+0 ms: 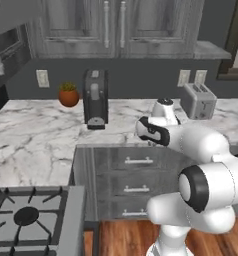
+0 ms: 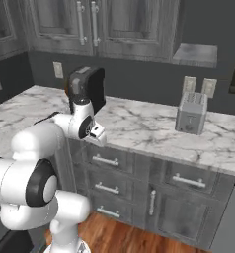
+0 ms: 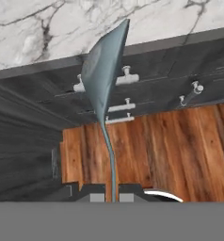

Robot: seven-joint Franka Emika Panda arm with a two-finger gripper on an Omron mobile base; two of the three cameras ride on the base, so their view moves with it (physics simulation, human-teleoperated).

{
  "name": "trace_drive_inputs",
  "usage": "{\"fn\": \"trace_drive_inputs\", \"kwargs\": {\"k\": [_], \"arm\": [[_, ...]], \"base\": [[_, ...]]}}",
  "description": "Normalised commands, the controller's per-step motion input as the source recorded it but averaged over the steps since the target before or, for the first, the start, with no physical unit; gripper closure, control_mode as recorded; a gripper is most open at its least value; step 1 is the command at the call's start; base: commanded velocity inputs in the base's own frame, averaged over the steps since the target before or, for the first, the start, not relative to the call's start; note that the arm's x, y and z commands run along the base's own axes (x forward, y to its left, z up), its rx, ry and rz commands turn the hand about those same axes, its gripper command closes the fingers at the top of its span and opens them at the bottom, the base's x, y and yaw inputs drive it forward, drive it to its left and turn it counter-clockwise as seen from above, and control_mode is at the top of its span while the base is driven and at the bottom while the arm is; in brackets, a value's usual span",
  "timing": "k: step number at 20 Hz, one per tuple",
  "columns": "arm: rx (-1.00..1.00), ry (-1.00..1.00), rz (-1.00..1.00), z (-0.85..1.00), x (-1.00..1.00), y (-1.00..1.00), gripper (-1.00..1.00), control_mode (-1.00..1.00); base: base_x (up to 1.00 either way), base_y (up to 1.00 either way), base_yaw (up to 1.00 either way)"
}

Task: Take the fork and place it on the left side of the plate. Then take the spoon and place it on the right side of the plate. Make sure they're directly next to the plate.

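Observation:
A slim grey utensil [image 3: 104, 75] stands up from between my fingertips in the hand view, and my gripper [image 3: 112, 197] is shut on its thin handle. Its broad head narrows to a point; I take it for the fork, though no separate prongs can be made out. Behind it lie the marble counter's edge [image 3: 43, 61], dark drawer fronts and wood floor. In the base views the gripper [image 1: 143, 132] [image 2: 98, 134] hangs at the counter's front edge, over the drawers. The plate and the spoon are out of view.
On the marble counter [image 1: 36, 135] stand a black coffee machine [image 1: 95, 100], a toaster [image 1: 198, 100] and a potted plant [image 1: 68, 95]. A gas stove [image 1: 26, 215] is at the lower left. Drawers with bar handles [image 1: 138, 161] run under the counter.

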Motion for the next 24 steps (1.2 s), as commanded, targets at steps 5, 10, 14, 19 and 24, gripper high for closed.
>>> {"fn": "trace_drive_inputs", "kwargs": {"k": [5, 10, 14, 19, 24], "arm": [[0.0, 0.0, 0.0, 0.0, 0.0, 0.0, 1.0, 1.0], [0.0, 0.0, 0.0, 0.0, 0.0, 0.0, 1.0, 1.0], [0.0, 0.0, 0.0, 0.0, 0.0, 0.0, 1.0, 1.0], [0.0, 0.0, 0.0, 0.0, 0.0, 0.0, 1.0, 1.0], [0.0, 0.0, 0.0, 0.0, 0.0, 0.0, 1.0, 1.0]], "base": [[0.07, -0.02, -0.75], [0.18, -0.1, -0.72], [0.33, -0.3, -0.63], [0.36, -0.68, -0.29], [0.84, -0.63, -0.35]]}}
